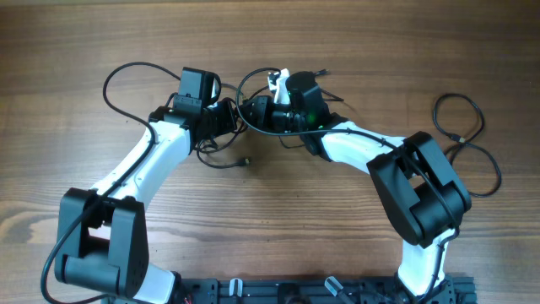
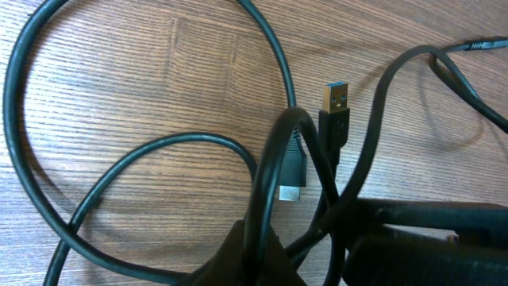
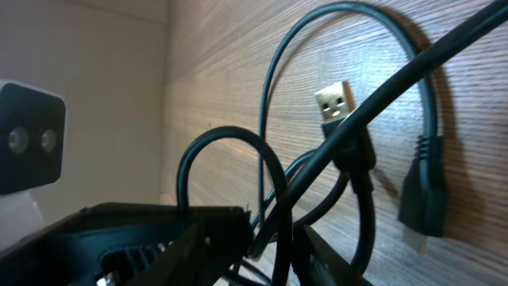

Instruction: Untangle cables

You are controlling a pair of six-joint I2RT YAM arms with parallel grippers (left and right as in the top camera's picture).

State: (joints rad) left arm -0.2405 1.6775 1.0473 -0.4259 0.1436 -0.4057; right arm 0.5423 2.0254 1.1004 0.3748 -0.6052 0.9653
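Knot of thin black flexible cables [image 2: 264, 179] on brown wooden table [image 1: 354, 245]. Left gripper [image 1: 232, 118] fully closed, pinching 1 strand; loops fan ahead. Right gripper [image 3: 274, 254]: strands cross between jaws, grip indeterminate.

1. Overhead: looks straight down from high up, taking in the whole table [image 1: 278, 224].
2. Left wrist: close, tilted down onto the cables [image 2: 151, 147].
3. Right wrist: closer, skimming the tabletop; both wrist views share a gold plug [image 3: 337, 102].
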